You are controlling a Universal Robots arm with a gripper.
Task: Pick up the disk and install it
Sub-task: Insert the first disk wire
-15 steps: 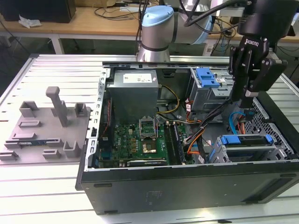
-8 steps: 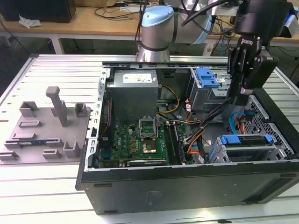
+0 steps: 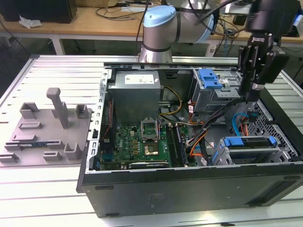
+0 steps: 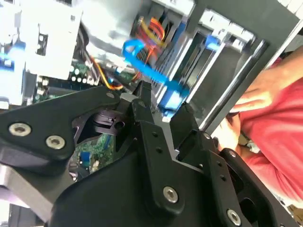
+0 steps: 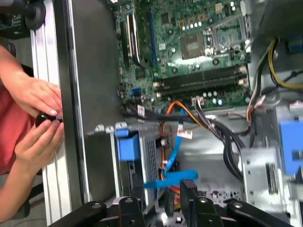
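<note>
The disk (image 3: 253,142), flat and silver with a blue carrier bracket at its end, lies in the drive cage at the exterior view's right of the open computer case (image 3: 189,182). Its blue bracket (image 5: 128,146) also shows in the first wrist view. My gripper (image 3: 252,94) hangs above that cage, clear of the disk. In both wrist views the black fingers (image 5: 187,191) stand apart around an empty gap, so the gripper (image 5: 162,196) (image 4: 163,106) is open. A blue flat cable (image 5: 173,177) runs just beyond the fingertips.
A person's hands (image 5: 38,118) and red shirt (image 4: 279,137) are beyond the case's outer wall, away from my gripper. A second blue bracket (image 3: 209,78) sits in the upper bay. Inside lie the motherboard (image 3: 137,142), power supply (image 3: 135,94) and loose cables (image 3: 199,137). A grey fixture plate (image 3: 47,132) rests at the exterior view's left.
</note>
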